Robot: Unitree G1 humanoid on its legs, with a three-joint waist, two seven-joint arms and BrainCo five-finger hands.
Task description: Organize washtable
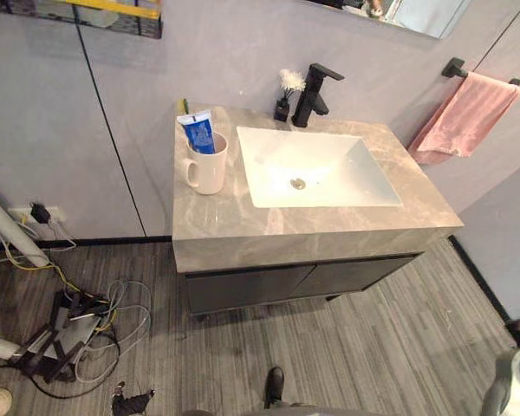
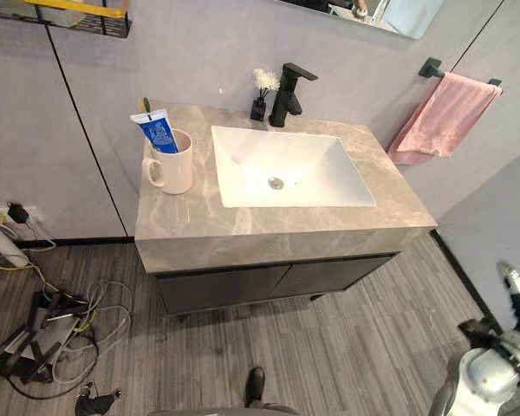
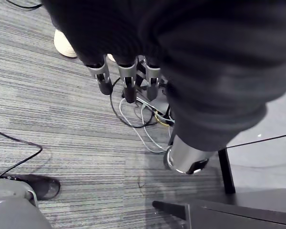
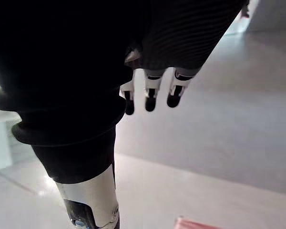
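The white mug [image 1: 210,165] stands upright on the left part of the table [image 1: 329,227], just beside the basin [image 1: 269,173], handle turned away from it. A blue toothpaste tube [image 1: 198,132] leans inside it, cap down, and the tip of a toothbrush [image 1: 185,106] shows behind the tube. The mug looks ceramic: stiff, fairly heavy, smooth enough to slip, and breakable if it meets the stone top hard. Wrapping the body low down seems the safest hold (the handle looks a tight fit for these fingers). The tube is light and soft and would buckle if pinched mid-length; taking it near the flat crimped end seems better.

Behind the basin sit a black faucet [image 1: 315,94] and a small dark vase [image 1: 286,91] with a white tuft. A pink towel [image 1: 464,121] hangs from a wall bar to the right.

The left hand [image 3: 128,78] hangs over the floor with fingers loosely straight and spread, holding nothing. The right hand [image 4: 150,93] points up at a slant, fingers relaxed and empty. Both are well apart from the table, so a reach to anything on it has not yet begun.
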